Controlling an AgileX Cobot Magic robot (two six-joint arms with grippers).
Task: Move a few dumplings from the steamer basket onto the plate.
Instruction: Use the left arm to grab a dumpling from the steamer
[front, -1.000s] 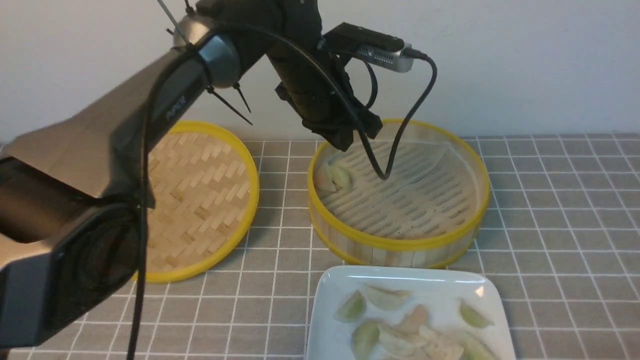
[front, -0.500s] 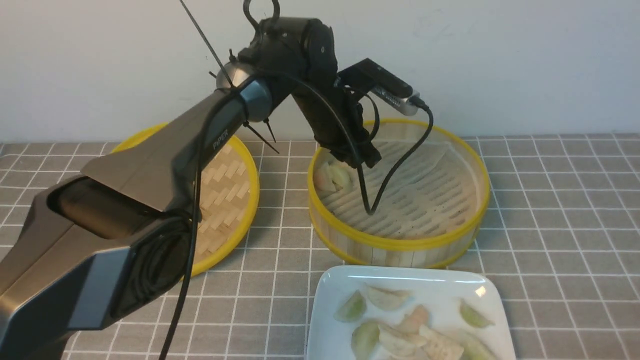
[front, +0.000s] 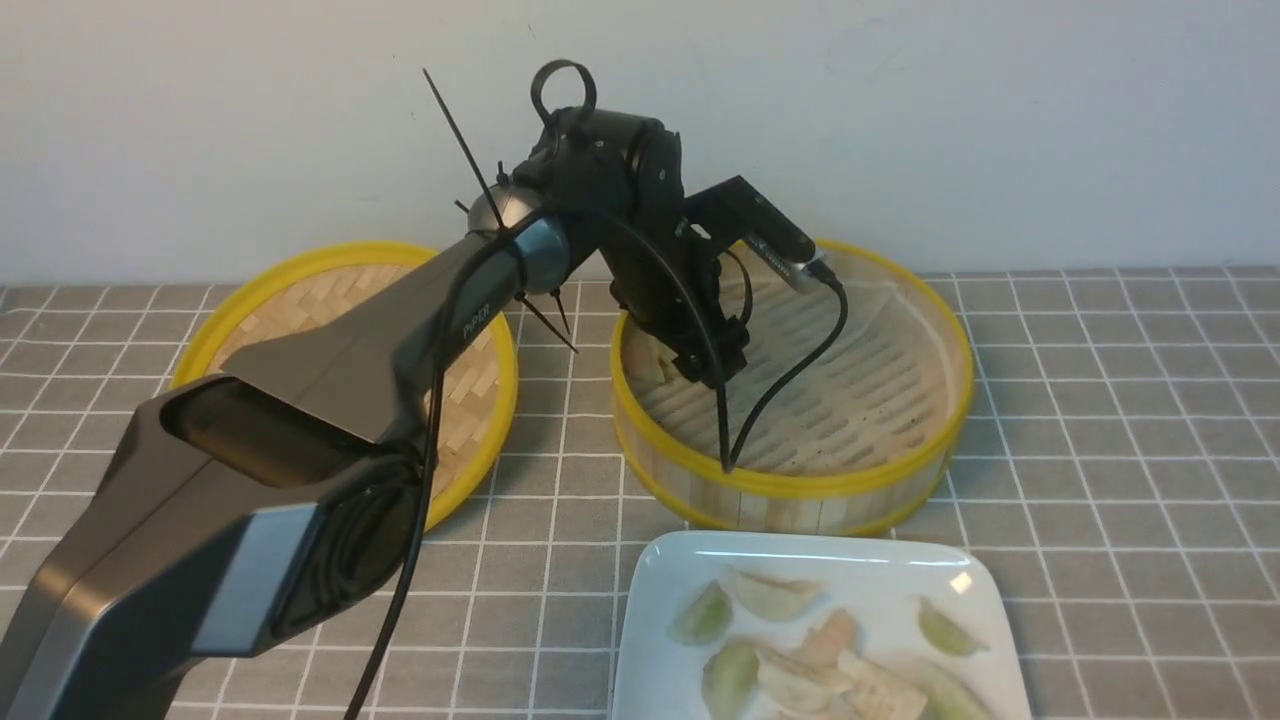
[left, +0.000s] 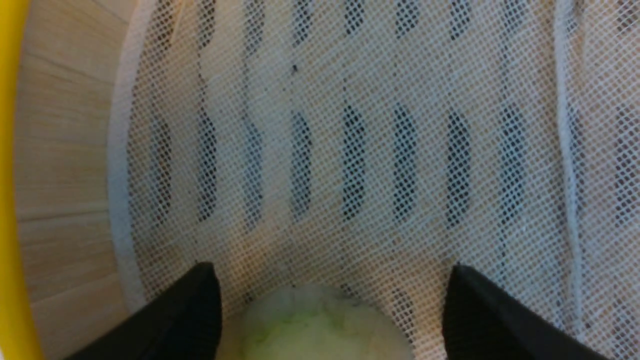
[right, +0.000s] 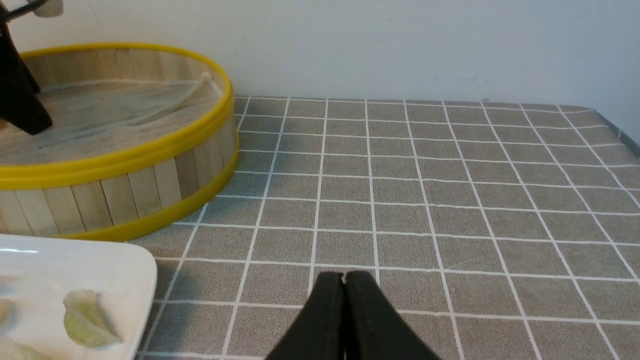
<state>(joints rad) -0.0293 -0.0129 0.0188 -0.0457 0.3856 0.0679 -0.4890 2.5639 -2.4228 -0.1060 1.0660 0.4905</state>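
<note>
Dumplings (front: 800, 650), pale pleated crescents, lie on our glossy white square plate (front: 800, 545). Beyond, in the round yellow-rimmed bamboo steamer basket (front: 800, 490), our left gripper (left: 330, 270) straddles another green dumpling (left: 315, 325), jaws wide, holding nothing; next we must close gently.

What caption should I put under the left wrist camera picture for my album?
Open left gripper straddles a pale green dumpling on the mesh liner of the steamer basket.

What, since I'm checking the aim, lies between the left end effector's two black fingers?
A small pale green dumpling, resting on the white mesh liner, lies between the open left end effector's fingers; the left wrist view shows it.
</note>
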